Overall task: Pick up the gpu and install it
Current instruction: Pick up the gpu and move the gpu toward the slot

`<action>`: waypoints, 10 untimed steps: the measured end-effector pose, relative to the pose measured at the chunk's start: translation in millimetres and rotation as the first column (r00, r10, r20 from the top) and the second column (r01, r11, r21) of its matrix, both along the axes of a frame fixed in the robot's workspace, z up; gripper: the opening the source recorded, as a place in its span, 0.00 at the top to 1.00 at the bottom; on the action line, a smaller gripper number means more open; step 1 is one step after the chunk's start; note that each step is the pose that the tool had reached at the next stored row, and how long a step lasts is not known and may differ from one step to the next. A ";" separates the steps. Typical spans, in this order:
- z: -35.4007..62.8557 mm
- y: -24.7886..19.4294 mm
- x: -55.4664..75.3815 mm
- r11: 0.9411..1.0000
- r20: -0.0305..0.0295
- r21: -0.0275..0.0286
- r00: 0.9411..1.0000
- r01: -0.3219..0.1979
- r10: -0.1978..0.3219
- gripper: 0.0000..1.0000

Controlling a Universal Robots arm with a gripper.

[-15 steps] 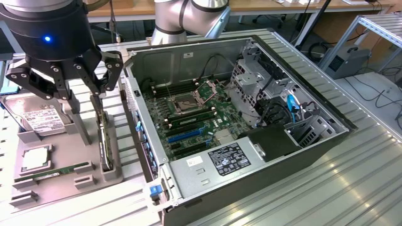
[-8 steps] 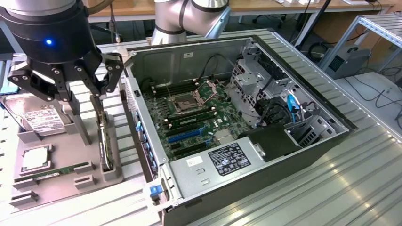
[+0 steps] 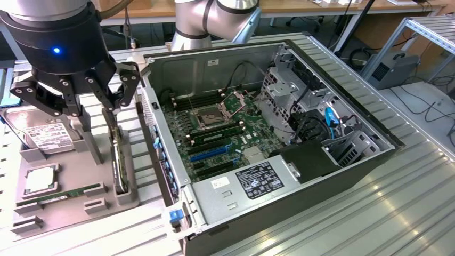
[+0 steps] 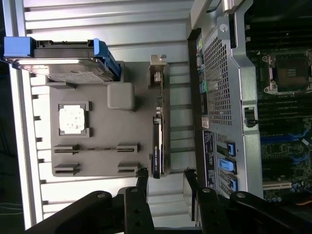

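- Claw [image 3: 92, 109] [image 4: 165, 183]: jaws part open, holding nothing; lined up with the card's thin edge, apparently for a pinch.
- gpu [image 3: 121, 165] [image 4: 159, 141]: just below the claw, upright on edge in a slot, faces free to grip.
- Tray [image 3: 64, 213]: beneath; seats parts well apart.
- Drive [image 3: 42, 133]: below, on the side away from the case.
- Case [image 3: 206, 69]: beside the claw, open, board [image 3: 220, 133] exposed.

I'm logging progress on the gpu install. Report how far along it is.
Done: nothing yet. The gpu stands on edge in its grey holder, ungripped. In hand: the gripper hovers open over the card's end, holding nothing. Left: grasping it, lifting it and seating it in the open case, whose blue slots look empty.
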State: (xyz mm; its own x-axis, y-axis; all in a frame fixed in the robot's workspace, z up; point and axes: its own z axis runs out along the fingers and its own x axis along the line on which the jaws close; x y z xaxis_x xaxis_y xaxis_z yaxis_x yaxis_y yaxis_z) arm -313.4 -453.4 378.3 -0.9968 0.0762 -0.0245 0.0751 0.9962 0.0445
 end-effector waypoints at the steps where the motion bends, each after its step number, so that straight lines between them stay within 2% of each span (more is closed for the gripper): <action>1: -0.4 0.0 0.0 1.000 0.000 0.000 1.000 0.000 0.000 0.58; 10: -4.5 0.0 0.0 1.000 0.000 0.000 1.000 0.000 0.000 0.58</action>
